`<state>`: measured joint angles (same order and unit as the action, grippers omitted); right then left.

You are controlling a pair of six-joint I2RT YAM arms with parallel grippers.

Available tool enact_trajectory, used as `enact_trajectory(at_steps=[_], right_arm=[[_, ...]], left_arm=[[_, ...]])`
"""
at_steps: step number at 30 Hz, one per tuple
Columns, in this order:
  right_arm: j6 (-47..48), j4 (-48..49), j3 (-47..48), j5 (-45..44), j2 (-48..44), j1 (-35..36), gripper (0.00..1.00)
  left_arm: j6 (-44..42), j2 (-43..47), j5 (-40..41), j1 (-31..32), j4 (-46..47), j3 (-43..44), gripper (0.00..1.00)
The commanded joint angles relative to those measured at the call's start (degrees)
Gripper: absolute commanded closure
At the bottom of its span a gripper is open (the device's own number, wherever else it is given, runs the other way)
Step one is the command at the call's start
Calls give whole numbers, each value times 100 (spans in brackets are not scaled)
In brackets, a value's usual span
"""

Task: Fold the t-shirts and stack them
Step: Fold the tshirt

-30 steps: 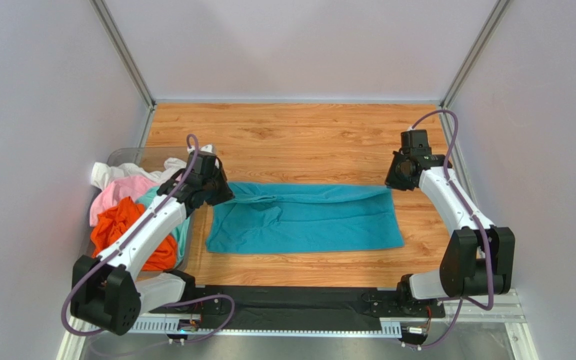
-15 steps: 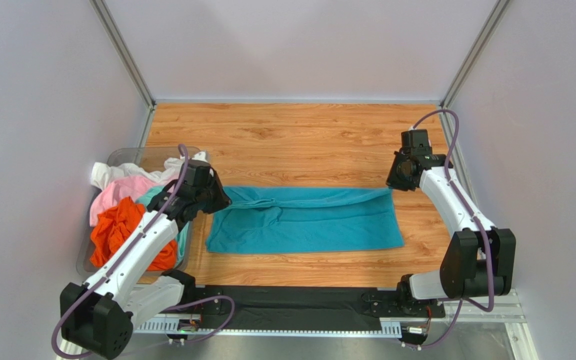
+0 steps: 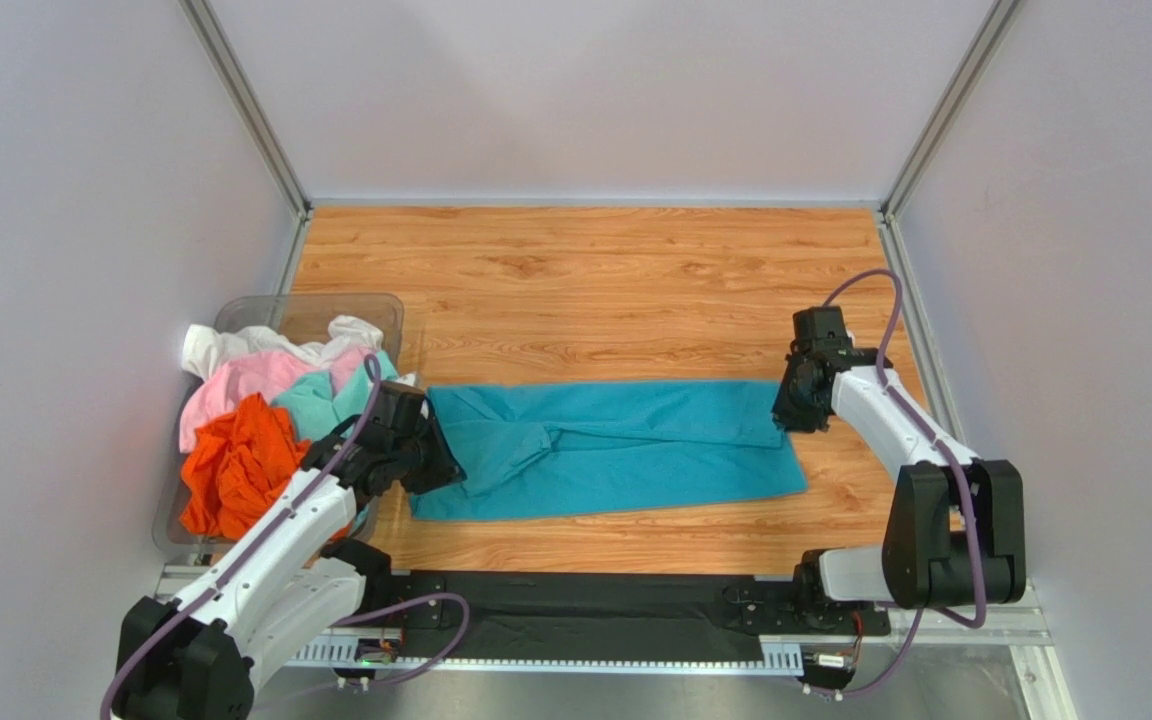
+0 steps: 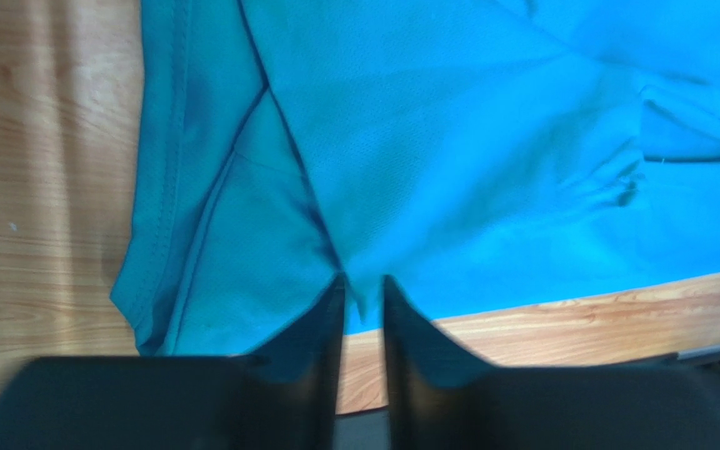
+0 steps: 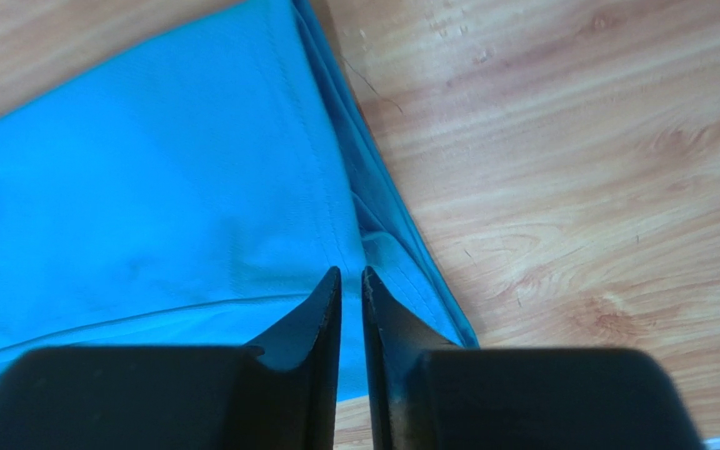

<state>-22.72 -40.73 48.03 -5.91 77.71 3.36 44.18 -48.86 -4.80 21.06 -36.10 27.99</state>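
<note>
Teal t-shirt, from above: teal t-shirt (image 3: 627,450) lies folded into a long band across the near half of the table (image 3: 597,285), running left to right between my two arms.
Left gripper, from above: my left gripper (image 3: 440,458) is down at the band's left end, touching the cloth there.
Right gripper, from above: my right gripper (image 3: 785,420) is low partway along the right end of the band, right on its edge.
Bin, from above: a clear bin (image 3: 297,303) sits at the left edge of the table, just beside my left arm.
Pile, from above: inside it are the orange t-shirt (image 3: 237,465), pink t-shirt (image 3: 244,383), white t-shirt (image 3: 214,348) and light aqua t-shirt (image 3: 319,402), all bunched up, none folded.
Left wrist view: my left gripper (image 4: 362,286) is at the shirt's near edge, with the teal t-shirt (image 4: 448,141) filling most of the view and bare table (image 4: 44,141) off to the left.
Left fingers: the fingers (image 4: 321,328) stand nearly together with a thin slit between them; a tip of cloth reaches that slit, and I cannot tell whether I am pinching it.
Right wrist view: my right gripper (image 5: 347,277) is over the hemmed edge of the teal t-shirt (image 5: 148,187), with the table (image 5: 570,141) to the right.
Right fingers: the fingers (image 5: 307,328) are almost together, only a narrow gap showing; I cannot tell if the layered hem is gripped.
</note>
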Motion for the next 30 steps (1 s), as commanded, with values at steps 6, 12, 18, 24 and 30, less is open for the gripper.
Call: enact_trajectory(at_steps=[6,12,18,24,30], right_arm=[[-84,180,-224,-112,-362,7,16],[40,74,57,764,-976,7,0],[-13,987,-241,2075,-1215,16,0],[-4,1401,-128,2288,-312,60,0],[-75,1515,-66,2235,498,121,0]], left_arm=[[152,254,-557,30,-257,-22,32],[29,606,-689,30,-460,619,0],[-33,36,-838,65,93,1007,0],[2,-1482,-1084,223,876,1182,0],[90,-3003,-1094,293,1412,1446,0]])
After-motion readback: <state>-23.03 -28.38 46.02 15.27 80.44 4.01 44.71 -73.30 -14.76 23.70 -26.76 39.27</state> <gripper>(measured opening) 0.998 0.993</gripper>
